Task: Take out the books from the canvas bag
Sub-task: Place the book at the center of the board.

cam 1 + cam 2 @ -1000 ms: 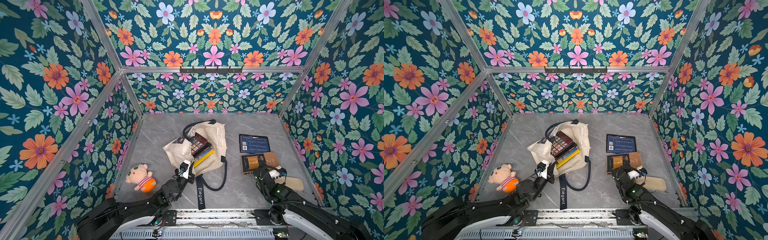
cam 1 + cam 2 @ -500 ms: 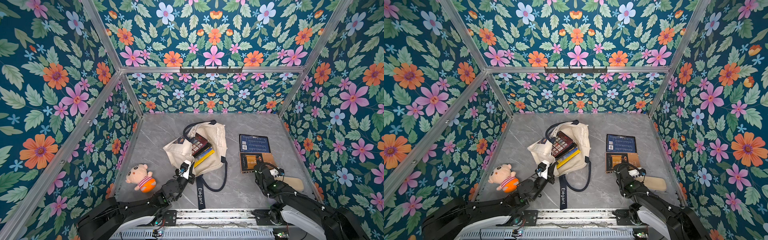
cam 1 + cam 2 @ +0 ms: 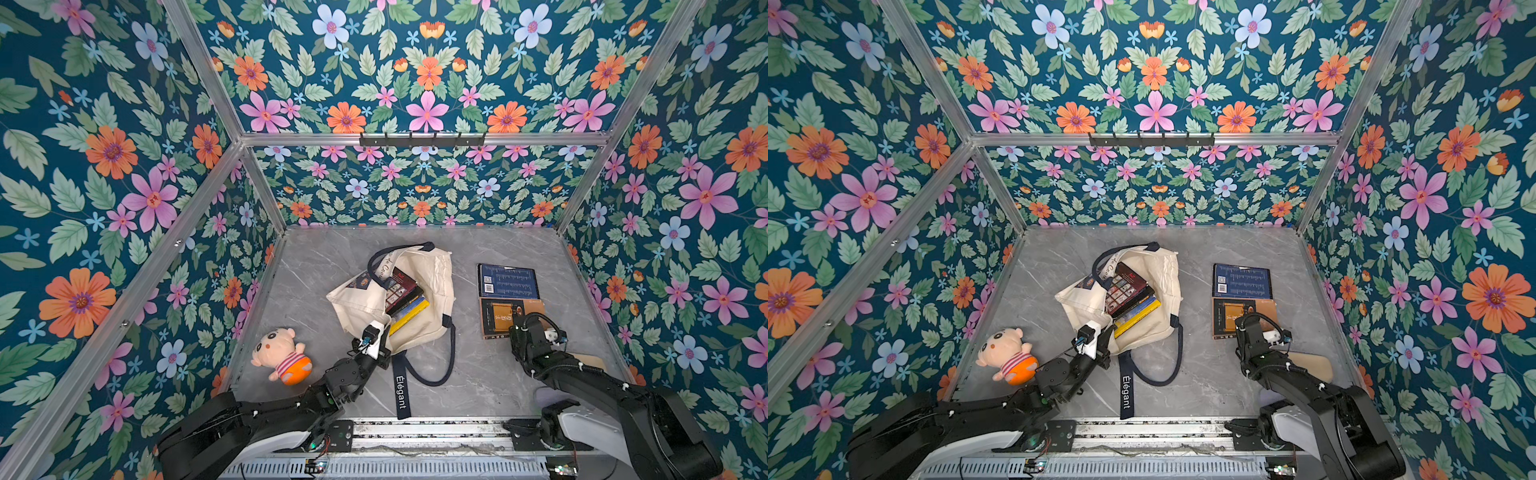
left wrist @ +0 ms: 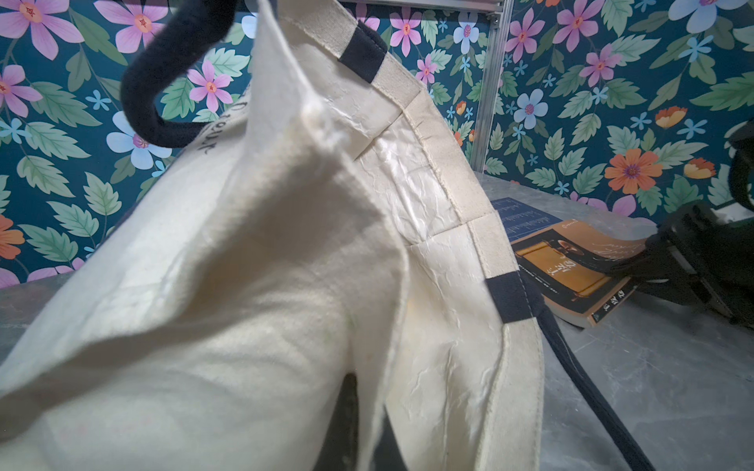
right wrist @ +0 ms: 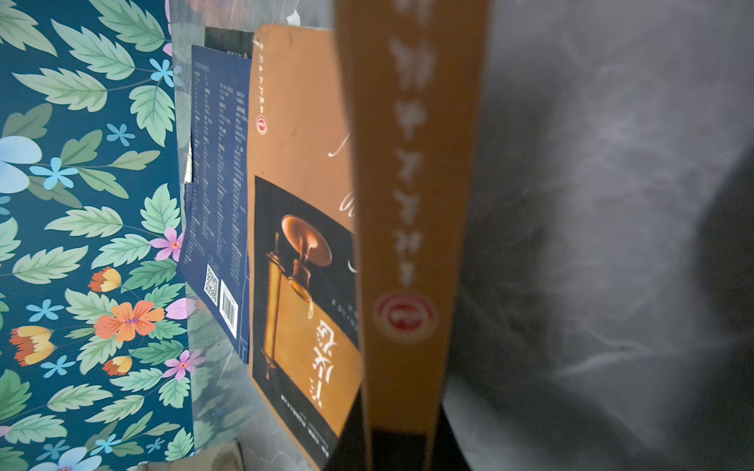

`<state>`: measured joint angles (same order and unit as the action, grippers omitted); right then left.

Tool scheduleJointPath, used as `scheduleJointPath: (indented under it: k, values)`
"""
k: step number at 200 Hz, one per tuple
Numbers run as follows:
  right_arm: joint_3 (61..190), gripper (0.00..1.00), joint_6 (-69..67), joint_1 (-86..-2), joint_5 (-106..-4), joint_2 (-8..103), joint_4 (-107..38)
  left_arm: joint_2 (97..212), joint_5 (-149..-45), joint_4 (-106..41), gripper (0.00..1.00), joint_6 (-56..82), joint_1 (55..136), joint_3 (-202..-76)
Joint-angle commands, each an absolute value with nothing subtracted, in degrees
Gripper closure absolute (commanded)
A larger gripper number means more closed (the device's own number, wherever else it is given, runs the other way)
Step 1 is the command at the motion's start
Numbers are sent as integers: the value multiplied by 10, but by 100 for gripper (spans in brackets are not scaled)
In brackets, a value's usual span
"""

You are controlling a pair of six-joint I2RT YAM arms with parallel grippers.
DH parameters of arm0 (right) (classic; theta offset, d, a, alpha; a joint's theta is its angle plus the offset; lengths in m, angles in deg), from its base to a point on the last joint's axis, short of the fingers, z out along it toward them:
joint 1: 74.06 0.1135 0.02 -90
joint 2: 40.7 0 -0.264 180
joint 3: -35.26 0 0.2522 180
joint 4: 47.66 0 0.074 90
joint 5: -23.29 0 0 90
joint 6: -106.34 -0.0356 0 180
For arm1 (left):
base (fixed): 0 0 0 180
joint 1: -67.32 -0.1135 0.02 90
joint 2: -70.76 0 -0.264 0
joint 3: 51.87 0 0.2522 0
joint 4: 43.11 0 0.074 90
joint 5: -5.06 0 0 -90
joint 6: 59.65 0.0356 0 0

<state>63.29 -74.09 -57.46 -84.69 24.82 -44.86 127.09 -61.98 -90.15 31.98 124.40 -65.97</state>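
Books [image 3: 405, 297]: several, stacked inside canvas bag [image 3: 434, 278], not yet taken. Two out on table [image 3: 316, 266], right side: blue book [image 3: 507, 280], orange book [image 3: 496, 318]. Right gripper [image 3: 515, 329] pinches orange book edge; left gripper [image 3: 377, 337] closed on bag rim.

desk [image 3: 316, 266]: bag [image 3: 436, 282] centre frame, books [image 3: 405, 297] in its mouth | doll [image 3: 280, 355] lower left of bag | strap [image 3: 400, 390] below bag | right of bag: upper book [image 3: 507, 280] just above lower book [image 3: 496, 318] | left gripper [image 3: 381, 337] at bag's lower rim | right gripper [image 3: 516, 326] at middle of lower book's lower edge
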Motion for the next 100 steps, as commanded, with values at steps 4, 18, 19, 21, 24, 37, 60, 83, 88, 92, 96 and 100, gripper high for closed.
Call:
scheduleJointPath:
  k: [4, 18, 19, 21, 24, 37, 60, 83, 88, 92, 96, 100]
  values:
    - [640, 89, -729, -583, -810, 260, -459, 1264, -622, -933, 100, 325, 1244, -645]
    - [640, 78, -727, -591, -798, 256, -450, 1259, -622, -933, 100, 325, 1244, -643]
    - [640, 78, -727, -592, -797, 255, -449, 1259, -621, -933, 100, 325, 1244, -643]
    - [640, 76, -728, -593, -796, 254, -446, 1258, -622, -933, 100, 325, 1244, -642]
    - [641, 73, -728, -594, -795, 251, -440, 1258, -621, -933, 100, 325, 1244, -642]
    - [647, 52, -731, -599, -787, 235, -398, 1256, -623, -933, 100, 326, 1244, -642]
    - [656, 27, -717, -605, -785, 189, -338, 1256, -626, -934, 100, 328, 1244, -643]
    - [659, 1, -705, -605, -798, 128, -279, 1255, -632, -932, 100, 330, 1244, -643]
    - [660, 1, -704, -605, -801, 116, -266, 1254, -633, -931, 100, 330, 1244, -644]
    - [661, 1, -703, -606, -802, 105, -257, 1254, -634, -930, 100, 331, 1244, -644]
    - [661, 1, -700, -605, -803, 96, -252, 1253, -635, -929, 100, 331, 1244, -644]
    - [660, 1, -695, -606, -802, 87, -248, 1251, -634, -927, 100, 332, 1244, -644]
